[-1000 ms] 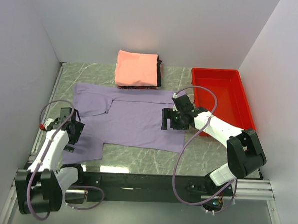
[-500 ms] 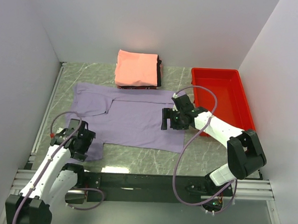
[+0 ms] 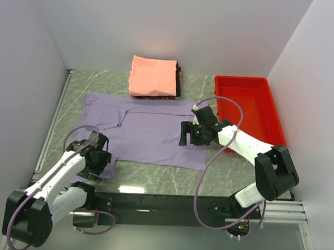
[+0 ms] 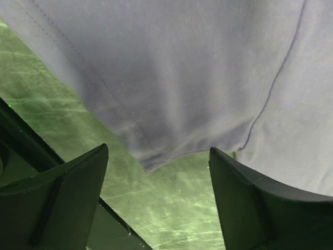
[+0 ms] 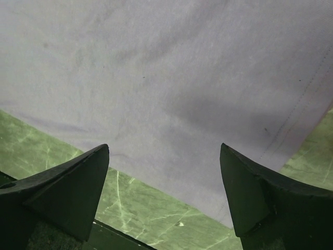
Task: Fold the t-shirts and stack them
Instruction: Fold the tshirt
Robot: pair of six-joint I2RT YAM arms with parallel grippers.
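Note:
The lavender-purple t-shirt (image 3: 150, 132) lies on the green marbled table (image 3: 153, 177) with its far side and far sleeve folded in. A stack of folded shirts with the salmon-pink one (image 3: 153, 75) on top stands at the back; black and dark red edges (image 3: 179, 81) show at its right side. My left gripper (image 3: 100, 161) is open and empty over the shirt's near-left sleeve corner (image 4: 156, 156). My right gripper (image 3: 186, 134) is open and empty above the shirt's right part, its hem (image 5: 171, 177) between the fingers.
A red plastic tray (image 3: 276, 117) stands at the right, beside the right arm. White walls close the table on the left, back and right. A black rail (image 3: 151, 202) runs along the near edge.
My left arm has swung right and toward the near edge, from the table's left side to the shirt's near-left sleeve corner. The right arm has barely moved.

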